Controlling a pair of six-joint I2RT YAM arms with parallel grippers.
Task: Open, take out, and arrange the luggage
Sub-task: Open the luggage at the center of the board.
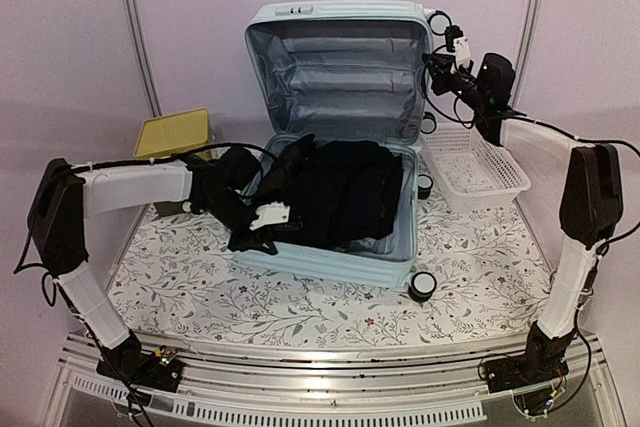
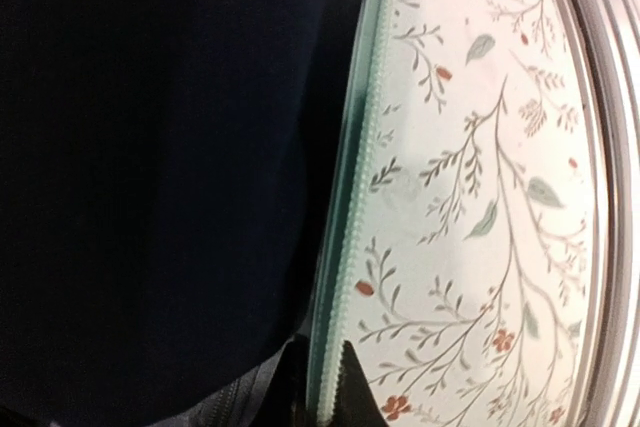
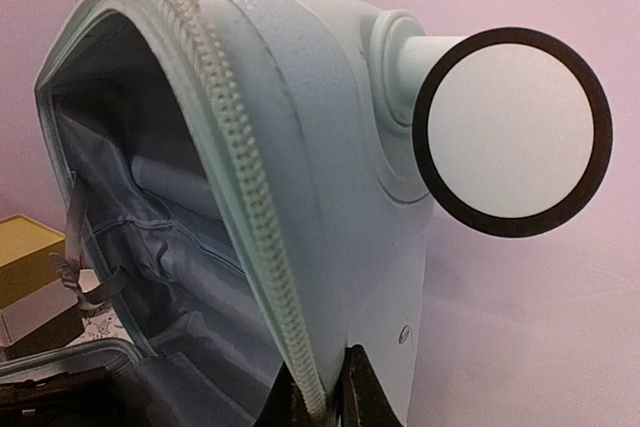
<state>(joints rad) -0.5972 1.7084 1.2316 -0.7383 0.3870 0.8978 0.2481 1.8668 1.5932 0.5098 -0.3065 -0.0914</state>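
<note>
floral cloth (image 1: 300,297) | lilac walls (image 1: 60,47) | L tool (image 2: 325,402) pinching luggage (image 1: 330,257) rim | R tool (image 3: 325,397) pinching lid (image 3: 320,147) edge

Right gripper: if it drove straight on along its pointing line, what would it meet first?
The zippered lid rim of the luggage, which the right gripper is shut on; the wheel lies off to one side.
</note>
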